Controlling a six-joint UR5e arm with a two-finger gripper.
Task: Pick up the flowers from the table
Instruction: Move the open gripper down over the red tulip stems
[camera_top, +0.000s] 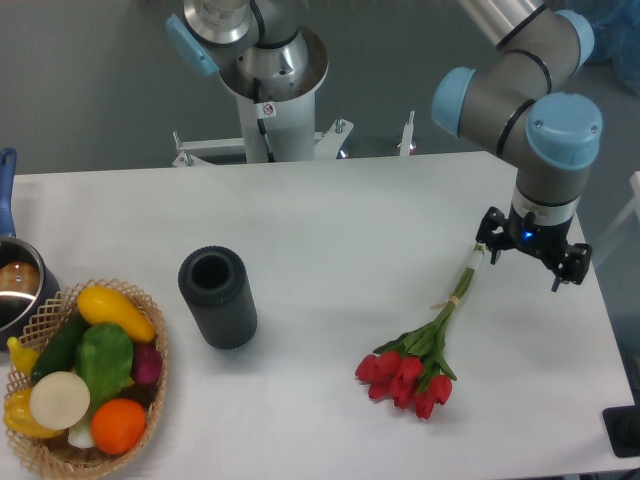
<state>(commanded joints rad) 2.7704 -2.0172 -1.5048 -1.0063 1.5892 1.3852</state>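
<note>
The flowers (410, 368) lie on the white table (330, 220) at the right. Their red heads point toward the front, and the pale green tied stems run diagonally up to the right, ending near the arm. My gripper (526, 268) hangs just right of the stem ends with its fingers spread wide, open and empty. The left fingertip (493, 252) appears next to the stem tips in the image. I cannot tell whether it touches them.
A dark grey cylindrical vase (217, 296) stands at the table's centre left. A wicker basket of colourful vegetables (85, 380) sits at the front left corner. A metal pot with a blue handle (12, 275) is at the left edge. The robot's base (270, 100) is behind the table.
</note>
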